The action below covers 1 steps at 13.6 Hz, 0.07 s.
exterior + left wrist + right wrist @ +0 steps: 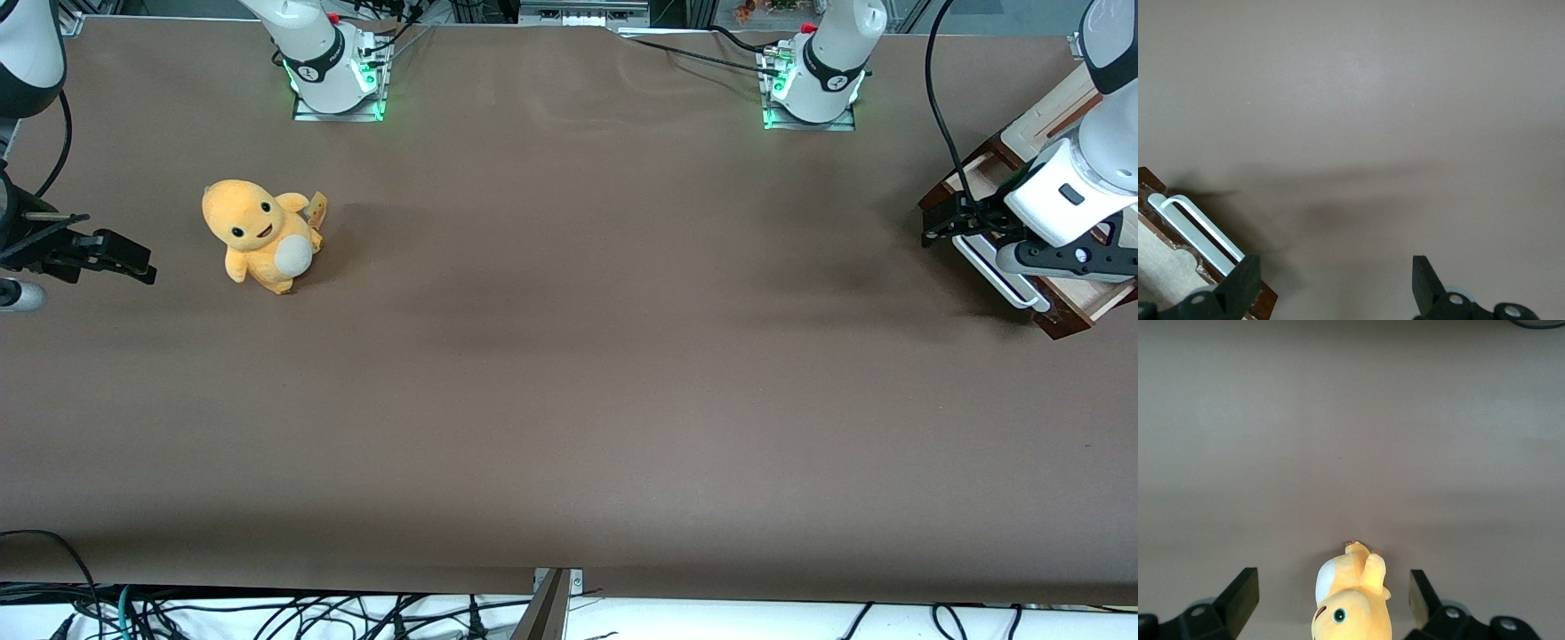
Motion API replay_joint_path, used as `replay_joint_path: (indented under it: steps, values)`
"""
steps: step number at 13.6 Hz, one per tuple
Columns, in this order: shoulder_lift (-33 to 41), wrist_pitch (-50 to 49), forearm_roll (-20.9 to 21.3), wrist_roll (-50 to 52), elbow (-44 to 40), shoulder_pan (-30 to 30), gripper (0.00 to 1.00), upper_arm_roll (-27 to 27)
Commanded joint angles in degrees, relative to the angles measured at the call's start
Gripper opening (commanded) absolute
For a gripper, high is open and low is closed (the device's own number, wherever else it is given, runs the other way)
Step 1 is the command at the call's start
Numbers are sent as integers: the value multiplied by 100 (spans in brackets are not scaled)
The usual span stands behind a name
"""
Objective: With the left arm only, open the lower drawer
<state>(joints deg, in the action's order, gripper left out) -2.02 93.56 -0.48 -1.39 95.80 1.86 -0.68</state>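
One cabinet (1071,116), one lower drawer (1080,302), two white bar handles (1000,280) and one orange plush toy (262,236) are showing on the brown table (569,400).

The cabinet is standing at the working arm's end of the table, and the picture edge is cutting it off. The lower drawer is shut, with pale wood showing on top of the cabinet. The left arm (1080,182) is reaching over the cabinet and covering much of it.

The gripper (942,222) is hovering over the end of the drawer front that lies farther from the front camera. In the left wrist view its fingers (1245,280) are standing wide apart, gripping nothing. One finger is overlapping the handles (1195,227) and the cabinet (1165,267); contact cannot be determined.

Wide bare table is lying in front of the drawer. The plush toy is sitting well apart, toward the parked arm's end.
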Motion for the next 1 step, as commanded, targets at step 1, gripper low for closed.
replay_joint_path:
  steps: [1]
  values:
    - [-71, -13, 66, -133, -158, 25, 100, 33]
